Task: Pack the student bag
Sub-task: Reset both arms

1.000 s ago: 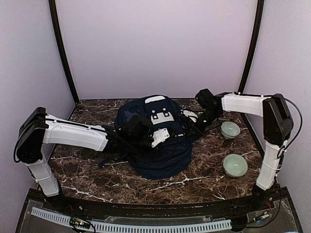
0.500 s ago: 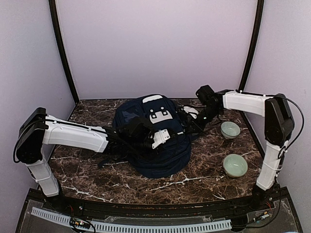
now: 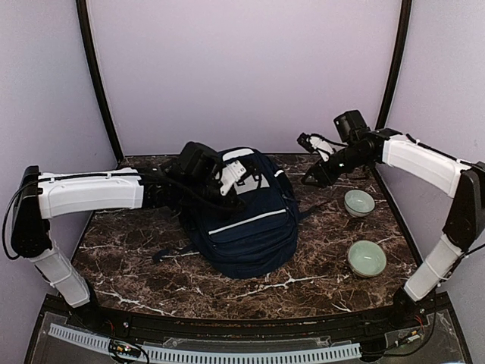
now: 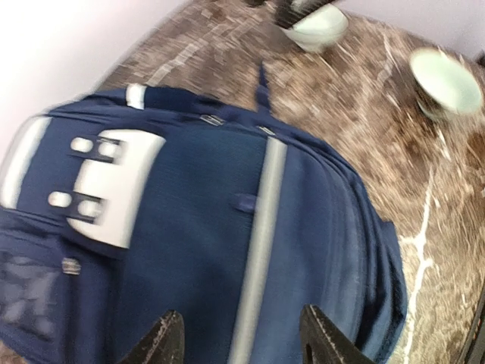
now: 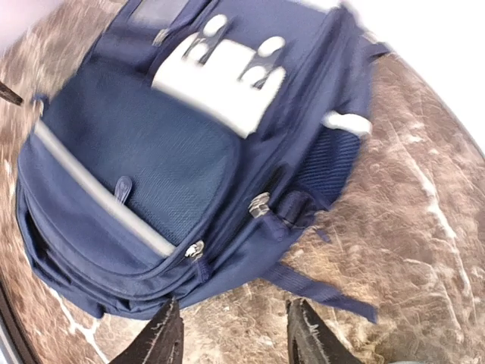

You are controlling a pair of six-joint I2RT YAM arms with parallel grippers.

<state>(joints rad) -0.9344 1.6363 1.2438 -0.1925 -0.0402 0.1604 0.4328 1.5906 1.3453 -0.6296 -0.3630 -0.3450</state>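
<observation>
The student bag (image 3: 246, 224) is a large navy backpack with a pale stripe and a white buckle patch, lying front side up in the middle of the marble table. My left gripper (image 3: 242, 182) hovers over its middle, open; in the left wrist view only the bag's fabric (image 4: 197, 220) lies below the left gripper (image 4: 241, 334). My right gripper (image 3: 311, 178) hangs open above the table off the bag's right side. The right wrist view looks down on the bag (image 5: 151, 167), its zip pulls and a loose strap (image 5: 318, 288), with the right gripper (image 5: 233, 326) holding nothing.
Two pale green bowls stand right of the bag, one further back (image 3: 359, 202) and one nearer (image 3: 367, 258); both show in the left wrist view (image 4: 318, 23) (image 4: 447, 80). Purple walls close in the back and the sides.
Both grippers have opened and let go of the bag. The left arm rose and drew back to the left, the right arm lifted up and to the right. The bag lies flatter.
</observation>
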